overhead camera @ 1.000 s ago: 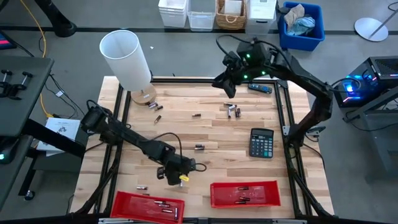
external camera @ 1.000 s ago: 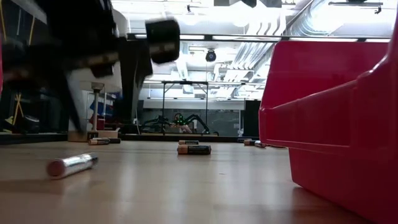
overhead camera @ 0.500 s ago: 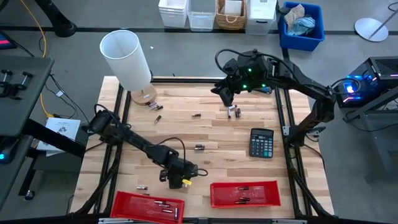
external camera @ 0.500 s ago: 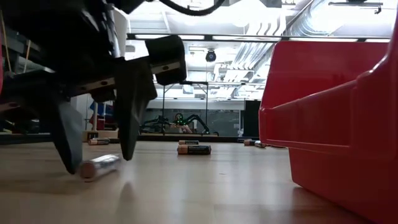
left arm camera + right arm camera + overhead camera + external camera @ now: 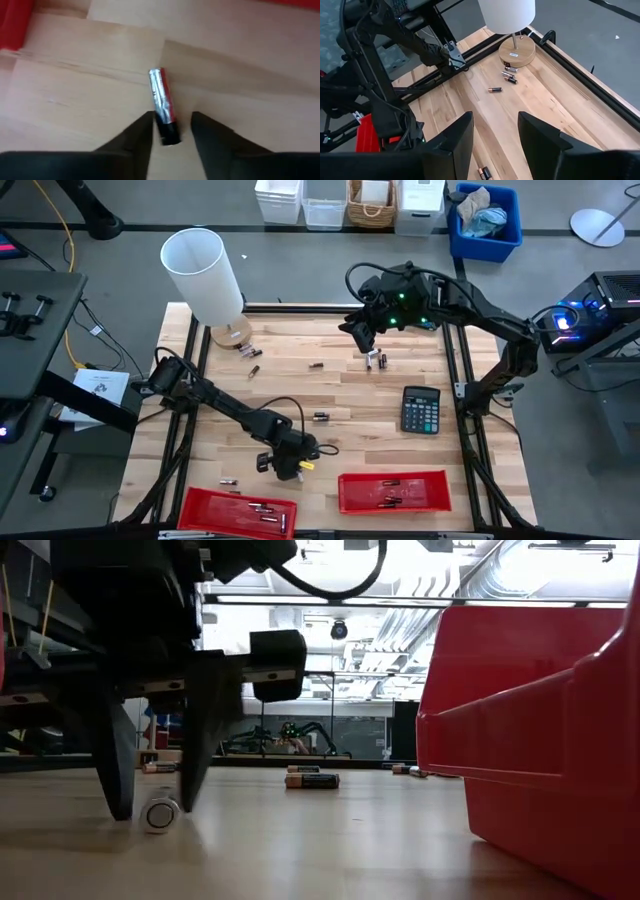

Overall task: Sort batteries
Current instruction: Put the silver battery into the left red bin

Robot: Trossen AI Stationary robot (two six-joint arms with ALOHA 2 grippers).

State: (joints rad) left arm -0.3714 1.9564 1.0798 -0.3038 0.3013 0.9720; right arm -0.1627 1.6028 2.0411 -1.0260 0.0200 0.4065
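Left claw (image 5: 296, 467), as we saw from above, sat low on the table (image 5: 340, 395) between the two red bins (image 5: 394, 491), while the right claw (image 5: 362, 332) hovered near loose batteries (image 5: 374, 359) by the far edge. At table level we saw the left fingers (image 5: 199, 745) straddling a silvery battery (image 5: 160, 812), spread and not yet clamped. From the left wrist we saw that battery (image 5: 163, 104) lying between the tips. From the right wrist we saw the right claw (image 5: 496, 134) spread, holding nothing.
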